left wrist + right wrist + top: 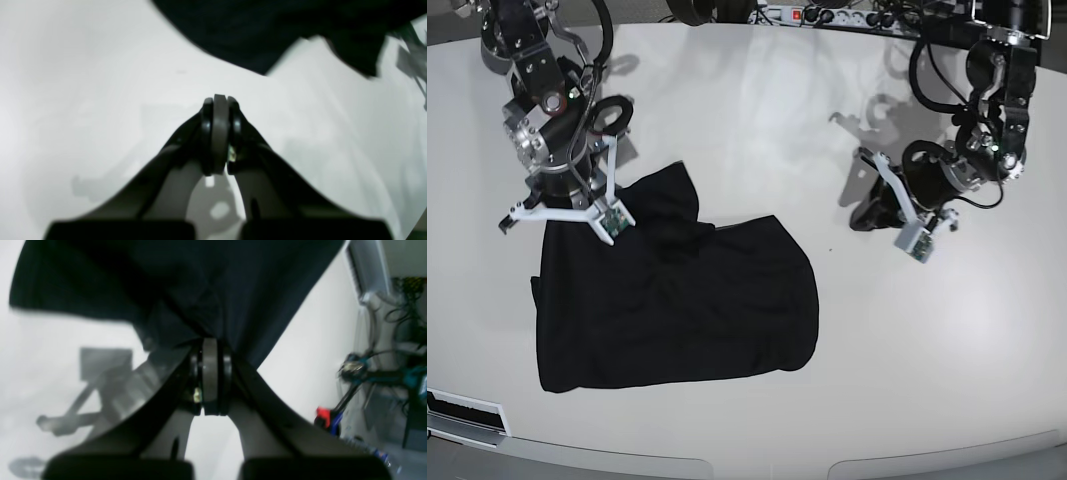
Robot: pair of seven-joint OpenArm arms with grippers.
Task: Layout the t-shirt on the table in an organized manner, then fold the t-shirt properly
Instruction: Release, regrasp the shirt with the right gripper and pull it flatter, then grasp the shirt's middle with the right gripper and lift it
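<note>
Black shirt (677, 300), thin, soft, creased, lies rumpled at approx. 7 o'clock on glossy white table (757, 110), hem edge nearest the base cam. R gripper (577, 205), at 9 o'clock, points down over shirt's upper corner, jaws pinched on a fabric fold; wrist view shows cloth bunched at the tips. L gripper (867, 215), at 3 o'clock, hangs low over bare tabletop, well apart from shirt, jaws closed on nothing. Both wrist views blurred; sleeves, collar hard to make out. Arm tops cut off by frame.
</note>
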